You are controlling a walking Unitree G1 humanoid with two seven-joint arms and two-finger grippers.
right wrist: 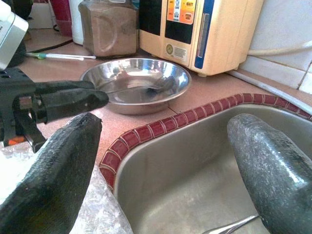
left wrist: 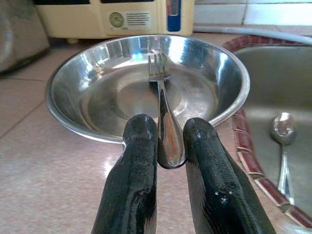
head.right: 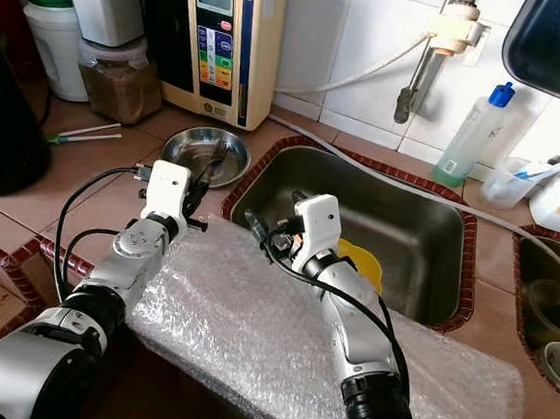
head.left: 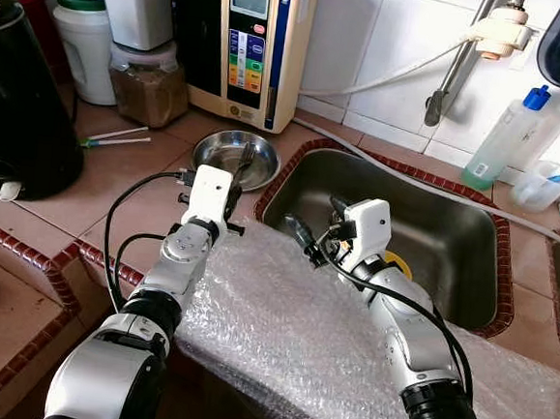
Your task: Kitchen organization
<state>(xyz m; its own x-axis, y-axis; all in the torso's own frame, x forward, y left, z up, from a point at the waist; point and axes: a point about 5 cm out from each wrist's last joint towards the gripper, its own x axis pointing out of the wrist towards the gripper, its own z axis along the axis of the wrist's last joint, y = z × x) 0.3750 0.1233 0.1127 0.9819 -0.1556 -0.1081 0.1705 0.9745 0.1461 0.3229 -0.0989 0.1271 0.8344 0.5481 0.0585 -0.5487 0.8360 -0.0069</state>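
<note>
A steel bowl (head.left: 213,152) sits on the tiled counter just left of the sink (head.left: 453,233). My left gripper (head.left: 238,177) is shut on the handle of a metal fork (left wrist: 163,114), at the bowl's near rim (left wrist: 97,129). The fork's tines rest inside the bowl. My right gripper (head.left: 320,224) hangs open over the sink's near left corner, with nothing between its fingers (right wrist: 58,170). A spoon (left wrist: 282,134) lies on the sink floor.
A yellow object (head.left: 399,265) lies in the sink behind my right arm. Bubble wrap (head.left: 280,336) covers the counter edge under both arms. A water machine (head.left: 247,42), a jar (head.left: 150,85) and a black appliance (head.left: 17,101) stand at the back left. A soap bottle (head.left: 504,140) stands right of the tap.
</note>
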